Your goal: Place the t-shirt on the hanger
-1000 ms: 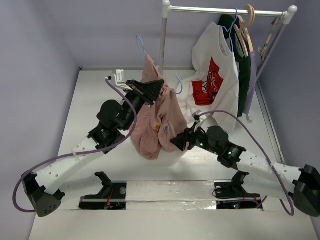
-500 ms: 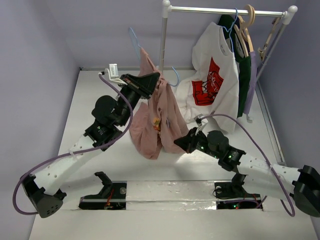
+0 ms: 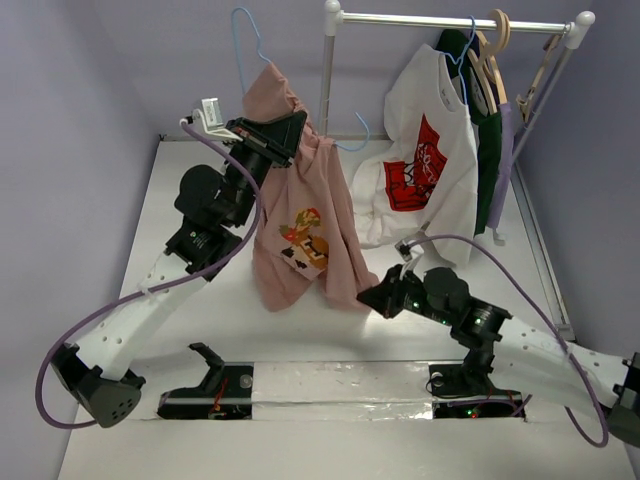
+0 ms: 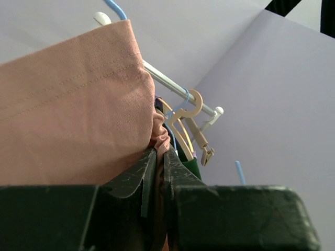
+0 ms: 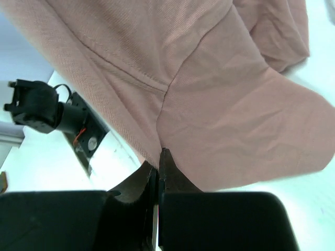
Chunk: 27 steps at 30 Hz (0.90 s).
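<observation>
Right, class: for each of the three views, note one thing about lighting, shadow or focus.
Top external view: even light, sharp throughout, the t-shirt casts only a soft shadow on the table. Left wrist view: the left pincer is a near-black mass, yet the t-shirt's stitching is crisp. Right wrist view: the right pincer is dark, the table beyond washed out.

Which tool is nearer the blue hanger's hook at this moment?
Left. The left tool grips the t-shirt at its shoulder, just left of the hook of the hanger. The right tool pinches the t-shirt's lower edge, far below it.
</observation>
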{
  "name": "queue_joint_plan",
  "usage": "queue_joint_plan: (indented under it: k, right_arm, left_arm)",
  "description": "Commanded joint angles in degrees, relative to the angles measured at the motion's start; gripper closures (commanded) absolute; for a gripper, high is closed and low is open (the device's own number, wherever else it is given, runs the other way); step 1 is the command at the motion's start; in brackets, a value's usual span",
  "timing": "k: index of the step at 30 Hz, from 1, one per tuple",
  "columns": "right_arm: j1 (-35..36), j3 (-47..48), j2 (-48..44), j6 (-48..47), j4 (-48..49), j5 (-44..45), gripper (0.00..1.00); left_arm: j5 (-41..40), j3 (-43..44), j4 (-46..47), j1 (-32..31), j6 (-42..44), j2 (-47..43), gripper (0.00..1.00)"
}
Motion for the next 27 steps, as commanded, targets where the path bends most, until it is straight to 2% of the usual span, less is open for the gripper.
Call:
queue_joint_plan:
  k: [1,4,5,9,13,17,20,21,22,24,25,26,27]
  right_arm:
    - [0.7,6.5,-5.9,-0.5,-11.3,-0.5,1.0]
    - [0.7,13.3,-9.8,-1.7,-16.4,0.0,1.0]
    - [0.7,15.1,-10.2,-2.0,-17.9,0.0,1.0]
    - [0.7,22.2,-6.4,-3.0,-18.6,-2.7,1.0]
    - [1.3,22.9,1.2,-2.1,-15.8,-6.8,1.0]
    - [3.2,19.5,5.6,-1.7,-18.9,-4.4,0.98]
    - [3.7,17.7,4.3,-1.3,-22.8,-2.2,0.57]
    - [3.7,17.9,2.5,-1.6,-24.1,-1.6,0.33]
    - [3.7,19.0,1.5,-2.2,-25.5,-0.8,0.26]
    - [3.7,20.8,-0.8,-3.1,-29.6,2.3,0.19]
    - [3.7,22.6,-2.4,-4.3,-30.6,3.5,0.21]
    - [3.7,23.4,-2.9,-4.9,-30.8,4.9,0.27]
    - [3.7,23.8,-3.1,-5.7,-30.1,6.6,0.39]
  left_arm:
    - [0.6,-4.0,10.8,0.6,1.7,-2.6,1.0]
    - [1.1,-11.1,14.2,0.6,0.5,-4.7,1.0]
    - [1.4,-15.8,16.4,0.6,-1.1,-5.4,1.0]
    - [3.4,-25.0,20.8,1.2,-5.6,-6.3,1.0]
    - [4.7,-30.8,24.1,1.2,-9.2,-7.3,1.0]
    - [6.5,-33.8,24.5,3.1,-11.1,-10.2,1.0]
    - [7.6,-34.1,23.4,3.1,-11.7,-12.0,1.0]
    - [7.9,-34.2,23.2,3.1,-11.8,-12.7,1.0]
    - [8.1,-34.3,23.0,3.1,-11.8,-12.8,1.0]
    - [9.0,-34.9,22.7,3.6,-12.2,-13.4,1.0]
    - [9.2,-35.1,22.6,3.6,-12.4,-13.4,1.0]
    - [9.5,-35.7,23.1,3.6,-13.2,-13.4,1.0]
    - [9.5,-36.1,23.5,3.6,-13.6,-13.3,1.0]
